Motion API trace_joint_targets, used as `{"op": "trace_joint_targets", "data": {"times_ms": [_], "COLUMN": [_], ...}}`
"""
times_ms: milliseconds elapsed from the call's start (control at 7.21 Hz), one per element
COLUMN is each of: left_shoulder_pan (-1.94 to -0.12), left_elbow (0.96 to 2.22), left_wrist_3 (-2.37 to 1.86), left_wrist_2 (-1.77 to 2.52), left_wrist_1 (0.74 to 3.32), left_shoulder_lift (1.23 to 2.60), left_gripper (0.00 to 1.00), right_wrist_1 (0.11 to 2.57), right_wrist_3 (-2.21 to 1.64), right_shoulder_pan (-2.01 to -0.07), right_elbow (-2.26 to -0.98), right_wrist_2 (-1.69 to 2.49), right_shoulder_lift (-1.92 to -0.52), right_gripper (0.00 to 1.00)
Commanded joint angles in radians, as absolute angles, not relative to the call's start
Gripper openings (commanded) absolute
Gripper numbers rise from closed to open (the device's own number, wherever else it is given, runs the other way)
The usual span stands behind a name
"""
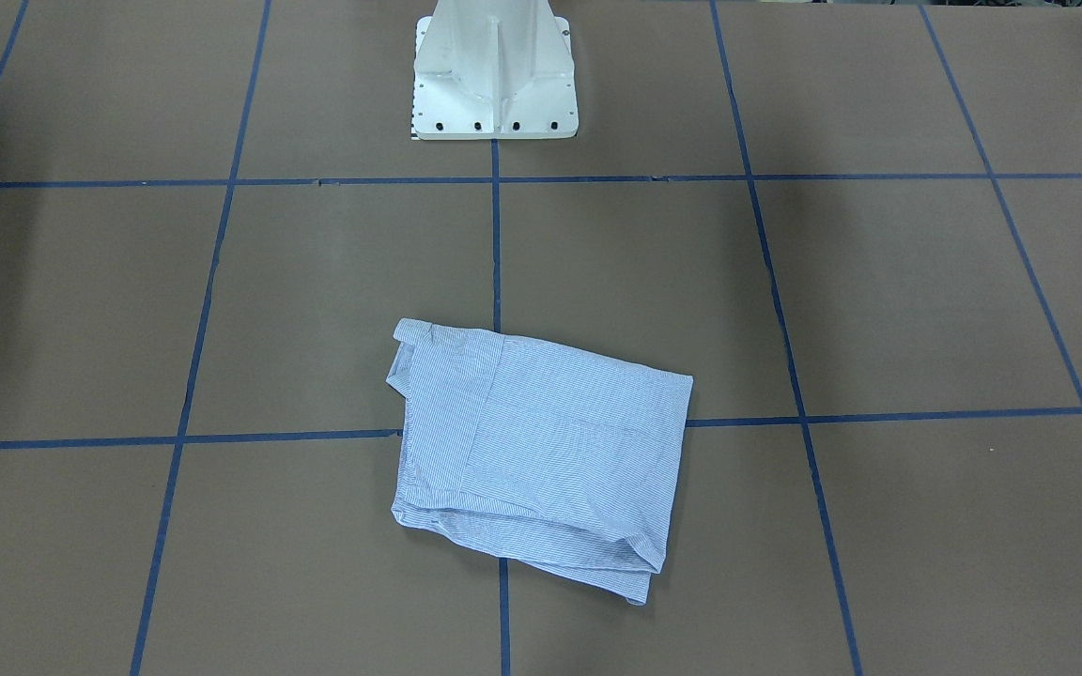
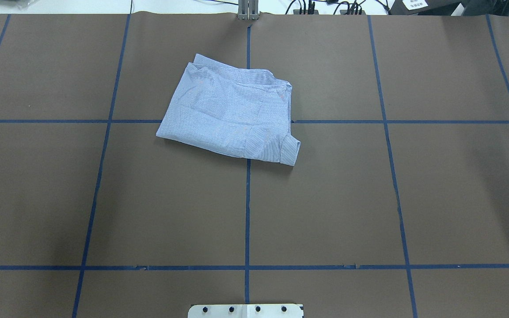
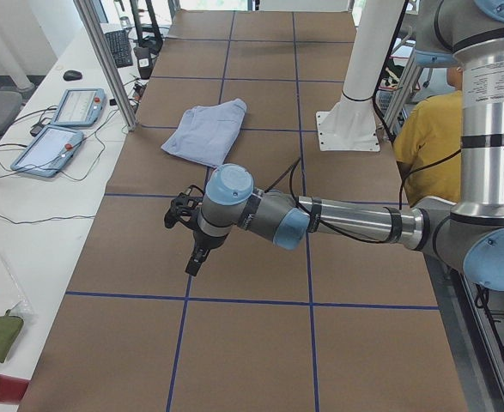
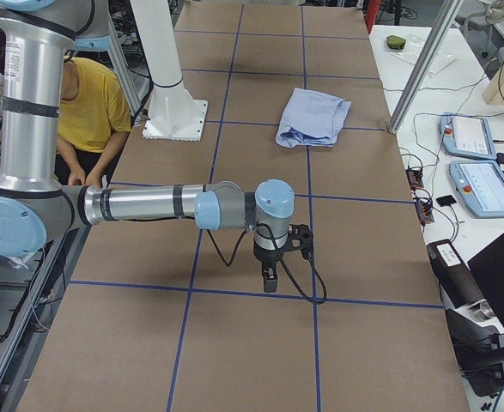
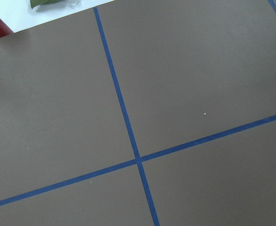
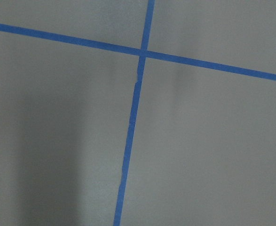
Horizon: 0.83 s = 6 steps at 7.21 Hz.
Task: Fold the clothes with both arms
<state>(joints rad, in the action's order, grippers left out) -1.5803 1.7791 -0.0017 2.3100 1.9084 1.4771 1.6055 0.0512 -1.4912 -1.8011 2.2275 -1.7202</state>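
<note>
The clothes are one light blue-and-white striped shirt (image 1: pixel 541 460), folded into a compact rectangle and lying flat on the brown table, past its middle from the robot (image 2: pixel 230 112). Both arms are far from it at opposite ends of the table. The left arm reaches across the table, and its black left gripper (image 3: pixel 196 257) points down well above the surface. The right arm does the same, with the right gripper (image 4: pixel 269 279) well above the table. I cannot tell whether either gripper is open or shut. Both wrist views show mostly bare table and blue tape lines.
The white pedestal base (image 1: pixel 494 75) stands at the robot's side. A person in a yellow shirt (image 4: pixel 93 103) sits beside it. Teach pendants (image 3: pixel 63 129) and cables lie on the white bench, and an aluminium post (image 3: pixel 106 60) rises at the table's far edge.
</note>
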Motion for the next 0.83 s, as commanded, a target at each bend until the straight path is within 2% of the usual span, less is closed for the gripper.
{"op": "trace_joint_targets", "data": {"times_ms": [0, 694], "left_shoulder_pan": [-1.58, -1.578], "left_elbow": [1.779, 1.772], "left_wrist_3": [-0.002, 0.002], "left_wrist_2": [2.312, 2.309], "left_wrist_1": [1.907, 1.94], "left_shoulder_lift": [1.479, 1.489], "left_gripper": [0.99, 0.99], "right_wrist_1": [1.603, 1.598], "right_wrist_3": [0.052, 0.066], "right_shoulder_pan": [-1.493, -1.493], "right_elbow": [-1.795, -1.802], "right_wrist_2": [2.307, 2.301], "right_shoulder_lift": [-1.718, -1.684], "right_gripper": [1.0, 1.0]}}
